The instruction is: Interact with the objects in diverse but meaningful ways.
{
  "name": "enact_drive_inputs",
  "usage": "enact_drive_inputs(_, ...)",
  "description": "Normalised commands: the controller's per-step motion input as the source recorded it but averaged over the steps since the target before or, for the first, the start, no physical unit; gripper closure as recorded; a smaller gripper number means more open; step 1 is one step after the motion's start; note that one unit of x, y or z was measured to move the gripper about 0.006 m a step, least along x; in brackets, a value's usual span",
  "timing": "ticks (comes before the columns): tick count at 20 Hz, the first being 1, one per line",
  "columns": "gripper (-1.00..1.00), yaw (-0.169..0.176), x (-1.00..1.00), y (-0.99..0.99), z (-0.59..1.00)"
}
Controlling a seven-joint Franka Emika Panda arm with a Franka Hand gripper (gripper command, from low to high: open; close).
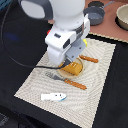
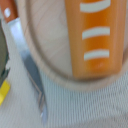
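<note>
An orange-brown bread loaf (image 1: 75, 68) with white score marks lies on the tan round plate (image 1: 64, 70) on the striped mat. My gripper (image 1: 69, 63) hangs low right over the loaf and plate, and the hand hides its fingers, so open or shut cannot be told. In the wrist view the loaf (image 2: 94, 40) fills much of the picture, lying on the plate (image 2: 47, 45); no fingers show there. A white-and-blue fish (image 1: 53, 96) lies on the mat near its front edge, apart from the gripper.
An orange-handled fork lies beside the plate, and a knife (image 1: 90, 59) lies on its far side. The wrist view shows a knife blade (image 2: 30, 70) and a yellow edge (image 2: 4, 94). A grey pot stands at the back.
</note>
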Motion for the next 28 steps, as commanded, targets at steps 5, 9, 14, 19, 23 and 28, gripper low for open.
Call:
enact_drive_inputs(5, -1.00, 0.035, -0.99, 0.51, 0.00)
enact_drive_inputs(9, -1.00, 0.028, -1.00, 0.50, -0.01)
enact_drive_inputs(14, -1.00, 0.024, -1.00, 0.48, -0.09)
enact_drive_inputs(19, -1.00, -0.042, -0.33, 0.53, -0.03)
enact_drive_inputs(23, -1.00, -0.118, 0.01, 0.44, -0.04)
enact_drive_inputs(28, -1.00, -0.060, -0.21, 0.34, -0.19)
